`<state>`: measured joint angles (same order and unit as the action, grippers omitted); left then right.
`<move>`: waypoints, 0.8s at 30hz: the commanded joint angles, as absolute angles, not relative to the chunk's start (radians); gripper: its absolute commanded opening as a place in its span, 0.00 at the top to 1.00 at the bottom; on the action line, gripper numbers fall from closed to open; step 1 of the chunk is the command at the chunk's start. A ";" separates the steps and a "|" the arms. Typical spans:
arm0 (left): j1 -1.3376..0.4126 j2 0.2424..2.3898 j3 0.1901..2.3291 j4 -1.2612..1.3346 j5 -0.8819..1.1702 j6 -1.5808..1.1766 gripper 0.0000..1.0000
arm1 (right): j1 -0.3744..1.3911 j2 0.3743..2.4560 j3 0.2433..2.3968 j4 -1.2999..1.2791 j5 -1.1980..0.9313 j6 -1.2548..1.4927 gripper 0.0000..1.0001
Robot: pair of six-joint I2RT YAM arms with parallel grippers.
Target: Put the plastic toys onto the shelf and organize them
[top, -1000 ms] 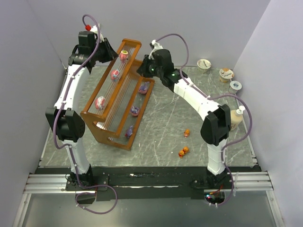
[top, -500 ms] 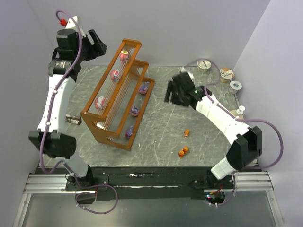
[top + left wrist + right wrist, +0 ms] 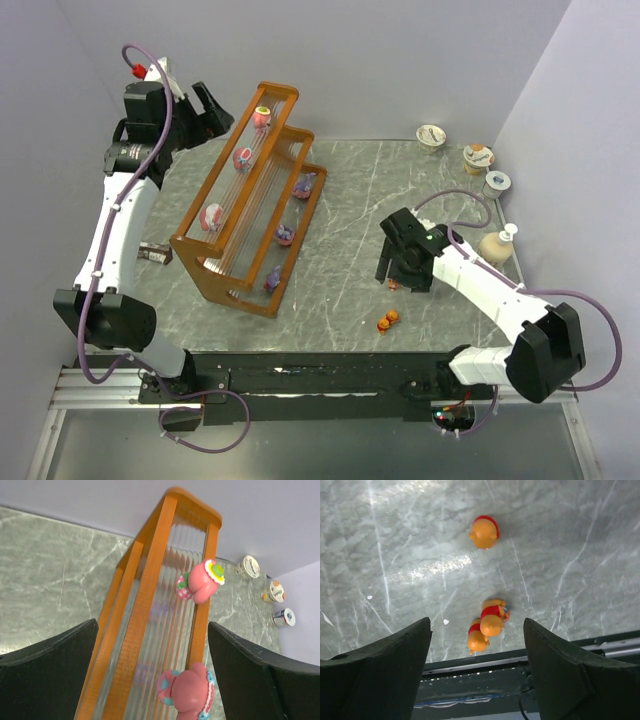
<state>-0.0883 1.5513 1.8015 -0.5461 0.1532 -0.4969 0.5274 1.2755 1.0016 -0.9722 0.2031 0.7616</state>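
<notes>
**Top external.** The large orange-brown wooden stepped shelf [image 3: 225,280] stands slantwise at about ten o'clock on the grey marbled table [image 3: 350,190]. Three pink roundish plastic toys [image 3: 243,158] sit spaced along its top tier. Three purple plastic toys [image 3: 285,234] sit along its lowest tier, and the middle tier looks bare. Off the shelf, at about four o'clock, lie a lone orange plastic toy [image 3: 394,284] and an orange pair [image 3: 387,320] nearer the arms. By that count the job seems about two-thirds done, with the orange figures left to place, probably on the middle tier. The left gripper [image 3: 212,108] hangs raised at eleven o'clock beside the shelf's far end. The right gripper [image 3: 400,272] hovers just over the lone orange toy. Three round foil-lidded cups [image 3: 477,157] and a beige bottle [image 3: 497,245] stand along the right edge.

**Left wrist.** The left gripper's black fingers [image 3: 45,675] are spread wide and hold nothing. Between them the shelf's top rail and two of the pink toys show in detail: one has a yellow-and-green cap, the other blue-checked trim. The purple figures show only faintly through the shelf, and the orange ones are out of this view.

**Right wrist.** The right gripper's fingers [image 3: 380,670] are also parted and empty. This view shows the orange pair as two separate figures touching, each with a red band. The lone one sits well apart at twelve o'clock. The shelf does not appear here.
</notes>
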 commanded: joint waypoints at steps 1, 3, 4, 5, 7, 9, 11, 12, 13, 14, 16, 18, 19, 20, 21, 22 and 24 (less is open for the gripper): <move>-0.087 1.514 1.789 -0.506 0.190 -0.528 0.03 | 0.515 1.296 0.980 -0.953 0.241 0.836 0.20; -0.089 1.513 1.787 -0.503 0.198 -0.531 0.04 | 0.514 1.318 0.973 -0.901 0.233 0.848 0.22; -0.087 1.513 1.789 -0.503 0.201 -0.532 0.03 | 0.511 1.350 0.973 -0.885 0.232 0.848 0.23; -0.087 1.511 1.790 -0.505 0.201 -0.532 0.04 | 0.511 1.368 0.973 -0.864 0.233 0.848 0.24; -0.087 1.509 1.789 -0.506 0.199 -0.531 0.04 | 0.503 1.420 0.979 -0.838 0.248 0.850 0.27; -0.087 1.505 1.787 -0.506 0.193 -0.526 0.03 | 0.502 1.448 0.968 -0.764 0.268 0.835 0.32; -0.087 1.502 1.787 -0.508 0.193 -0.522 0.04 | 0.496 1.480 0.957 -0.727 0.282 0.831 0.36; -0.089 1.502 1.789 -0.511 0.189 -0.520 0.04 | 0.494 1.489 0.957 -0.720 0.293 0.836 0.37; -0.087 1.500 1.789 -0.509 0.189 -0.515 0.04 | 0.494 1.502 0.953 -0.712 0.311 0.836 0.38; -0.087 1.500 1.789 -0.509 0.186 -0.514 0.04 | 0.494 1.506 0.950 -0.700 0.317 0.838 0.39; -0.087 1.508 1.795 -0.514 0.184 -0.511 0.04 | 0.492 1.520 0.945 -0.692 0.334 0.838 0.40; -0.087 1.512 1.801 -0.515 0.183 -0.508 0.04 | 0.492 1.540 0.945 -0.701 0.345 0.841 0.41; -0.087 1.519 1.804 -0.515 0.184 -0.508 0.04 | 0.492 1.545 0.940 -0.698 0.350 0.838 0.41; -0.087 1.522 1.805 -0.515 0.187 -0.506 0.04 | 0.492 1.549 0.937 -0.690 0.351 0.835 0.41; -0.087 1.525 1.812 -0.517 0.186 -0.506 0.04 | 0.491 1.557 0.934 -0.681 0.351 0.834 0.41; -0.087 1.534 1.816 -0.518 0.187 -0.503 0.03 | 0.488 1.562 0.933 -0.680 0.351 0.830 0.40; -0.087 1.543 1.830 -0.523 0.186 -0.502 0.04 | 0.486 1.578 0.937 -0.681 0.354 0.825 0.38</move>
<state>-0.0883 1.5463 1.7805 -0.5411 0.1787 -0.5129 0.4980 1.5539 0.9401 -0.7086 0.3019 0.8211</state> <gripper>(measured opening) 0.967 0.599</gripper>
